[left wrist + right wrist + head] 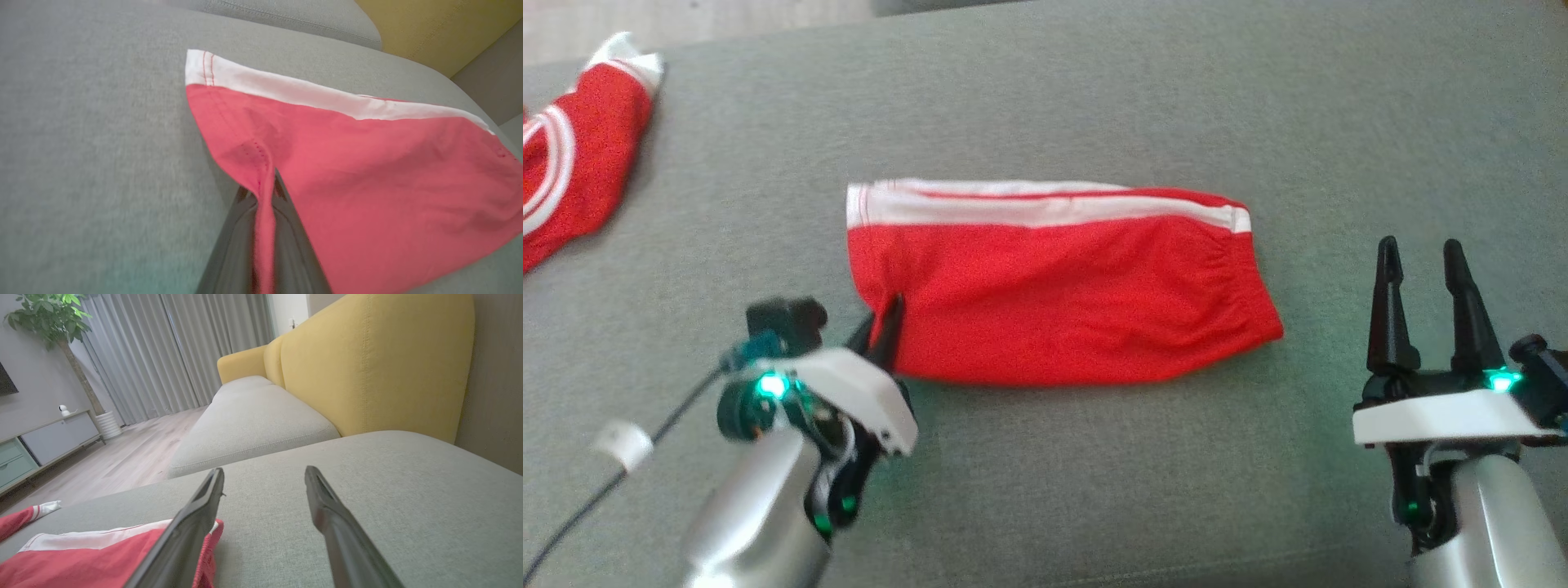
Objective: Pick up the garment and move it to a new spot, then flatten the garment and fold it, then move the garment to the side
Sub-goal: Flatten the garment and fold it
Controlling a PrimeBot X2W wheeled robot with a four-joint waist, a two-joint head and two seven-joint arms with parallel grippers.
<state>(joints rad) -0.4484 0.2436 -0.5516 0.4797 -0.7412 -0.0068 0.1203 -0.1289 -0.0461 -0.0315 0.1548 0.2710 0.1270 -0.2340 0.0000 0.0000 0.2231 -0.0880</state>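
Red cloth with a white band along its far edge is seen at the middle of the grey sofa seat [1094,490]. The garment [1054,294] is laid flat there, folded into a long shape that runs left to right, with a gathered edge at its right end.

The left claw [890,309] is closed on the garment at its near left corner. In the left wrist view a narrow ridge of red fabric is pinched between the two dark fingers [237,245], and a line of hem stitching is visible just above the pinch. The rest of the garment is spread on the seat beyond the grip.

The right claw [1421,253] is held open with nothing between its fingers. It is placed to the right of the garment and apart from it, fingers pointed away from the robot. In the right wrist view the garment's right end is partly hidden behind the finger at that view's left, and bare grey upholstery is seen between the tips.

A second red garment [580,147] with white trim is seen at the far left of the seat, well apart from the first. A yellow backrest [388,363] is seen behind the seat. Grey curtains [163,347], a potted plant [49,318] and a low cabinet [49,437] are seen across a wooden floor [122,465].
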